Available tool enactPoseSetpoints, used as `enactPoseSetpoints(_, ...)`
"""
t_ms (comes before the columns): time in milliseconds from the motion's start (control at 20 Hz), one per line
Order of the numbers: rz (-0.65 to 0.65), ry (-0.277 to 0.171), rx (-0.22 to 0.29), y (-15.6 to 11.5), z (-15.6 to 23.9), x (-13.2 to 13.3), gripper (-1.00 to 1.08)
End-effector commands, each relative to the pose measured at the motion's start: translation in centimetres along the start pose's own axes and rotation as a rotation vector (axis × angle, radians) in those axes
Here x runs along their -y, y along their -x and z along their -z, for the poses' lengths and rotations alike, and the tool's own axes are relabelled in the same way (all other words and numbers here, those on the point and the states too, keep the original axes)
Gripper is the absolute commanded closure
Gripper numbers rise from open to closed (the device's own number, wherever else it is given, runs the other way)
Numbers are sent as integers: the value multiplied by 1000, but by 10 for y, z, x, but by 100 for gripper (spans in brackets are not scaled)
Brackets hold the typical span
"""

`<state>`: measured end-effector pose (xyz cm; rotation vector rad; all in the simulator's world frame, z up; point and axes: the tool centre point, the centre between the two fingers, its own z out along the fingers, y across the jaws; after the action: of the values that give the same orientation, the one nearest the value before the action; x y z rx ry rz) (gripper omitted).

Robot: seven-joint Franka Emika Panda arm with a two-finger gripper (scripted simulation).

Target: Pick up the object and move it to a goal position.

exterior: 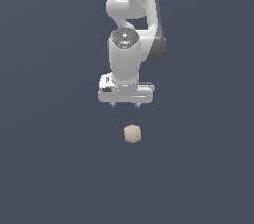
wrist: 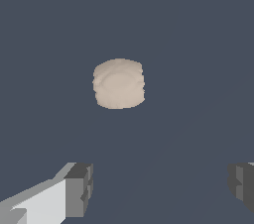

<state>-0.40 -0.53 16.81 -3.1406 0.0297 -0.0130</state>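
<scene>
on my feed the surface [exterior: 49, 168] is a flat, featureless slate blue filling the whole view, the beige object [exterior: 132, 134] sits alone on it, apart from the gripper [exterior: 126, 104], whose jaws i see spread wide with nothing between them.

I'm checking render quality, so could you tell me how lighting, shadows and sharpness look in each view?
Exterior view: flat, even light, no cast shadow under the object, soft low-resolution edges. Wrist view: the object shows faint mottled shading, the open gripper fingertips look blocky; no glare.
</scene>
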Motion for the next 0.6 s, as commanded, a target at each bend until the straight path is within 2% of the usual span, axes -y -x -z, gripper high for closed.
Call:
enactPoseSetpoints(0,0,0,0,0,0,0,-92)
enactPoseSetpoints(550,71,0,-4,-3,4,25,-92)
